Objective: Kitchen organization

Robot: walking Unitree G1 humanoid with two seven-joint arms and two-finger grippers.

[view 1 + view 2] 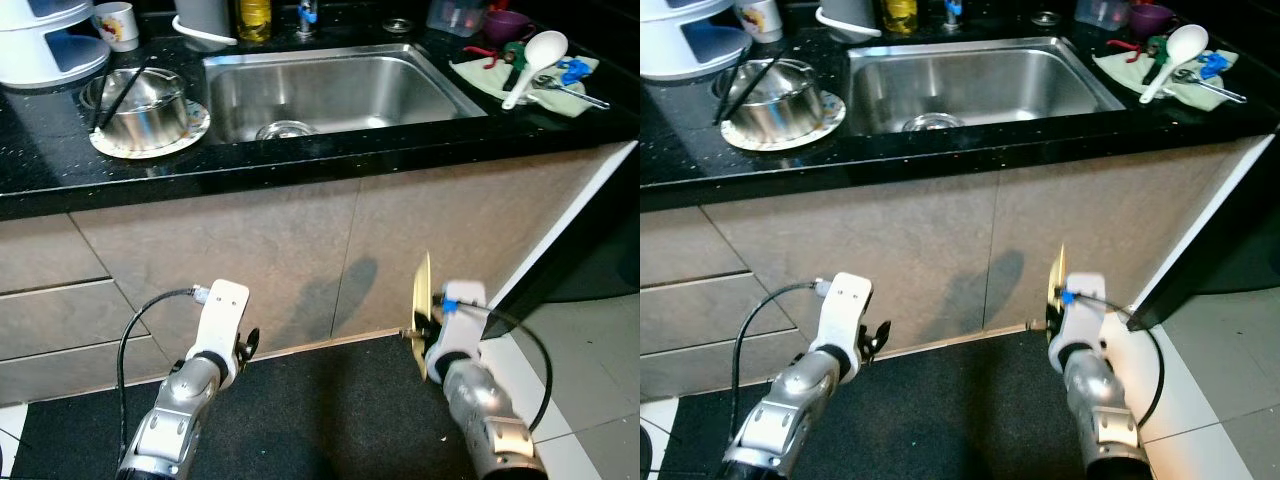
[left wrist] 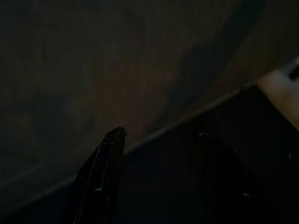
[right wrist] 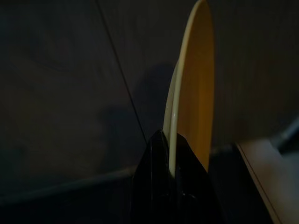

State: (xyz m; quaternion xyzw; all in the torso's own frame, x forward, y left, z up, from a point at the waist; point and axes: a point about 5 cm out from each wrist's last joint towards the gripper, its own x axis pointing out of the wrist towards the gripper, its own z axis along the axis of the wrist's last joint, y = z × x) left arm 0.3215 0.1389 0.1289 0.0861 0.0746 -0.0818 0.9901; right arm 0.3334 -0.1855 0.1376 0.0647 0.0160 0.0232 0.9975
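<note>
- Left eye view shows you facing the counter [image 1: 300, 165], whose edge overhangs the cabinet fronts; raising your arm close in could knock the plate [image 1: 423, 305] against it.
- Your right gripper [image 3: 169, 140] pinches that plate by the rim only, edge-on, down by the cabinet; it could slip.
- Your left gripper [image 2: 161, 137] hangs open, empty.

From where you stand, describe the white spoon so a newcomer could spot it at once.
Start at the steel sink set in the black counter, then look to the cloth lying on the counter at the robot's right of it. The white spoon lies across that cloth, bowl toward the wall; it is the biggest utensil there, plain white among small coloured ones.
</note>
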